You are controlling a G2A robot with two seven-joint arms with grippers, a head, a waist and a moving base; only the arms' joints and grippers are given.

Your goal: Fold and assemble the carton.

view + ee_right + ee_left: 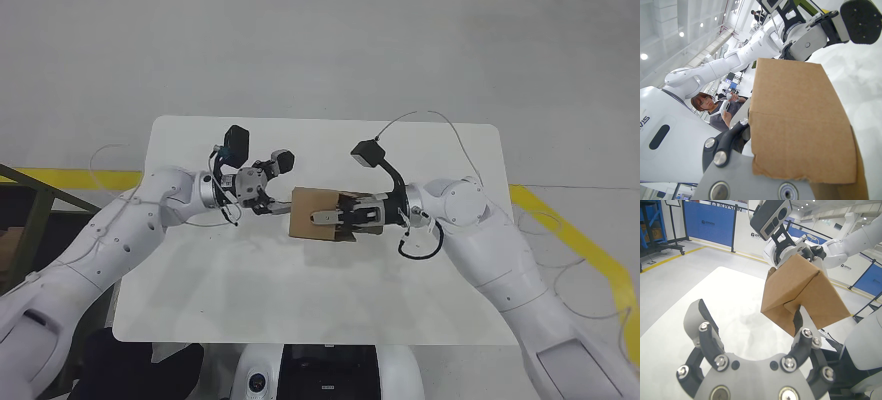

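The right fingers [325, 215] pinch a wall of the brown box [305, 200], well above the white surface [300, 290]. The left fingers [694, 317] are spread wide beside it. One maybe touches a flap.

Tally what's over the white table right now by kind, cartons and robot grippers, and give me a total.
brown cardboard carton: 1
black-and-white robot grippers: 2 (left gripper, open; right gripper, shut on the carton)
Total: 3
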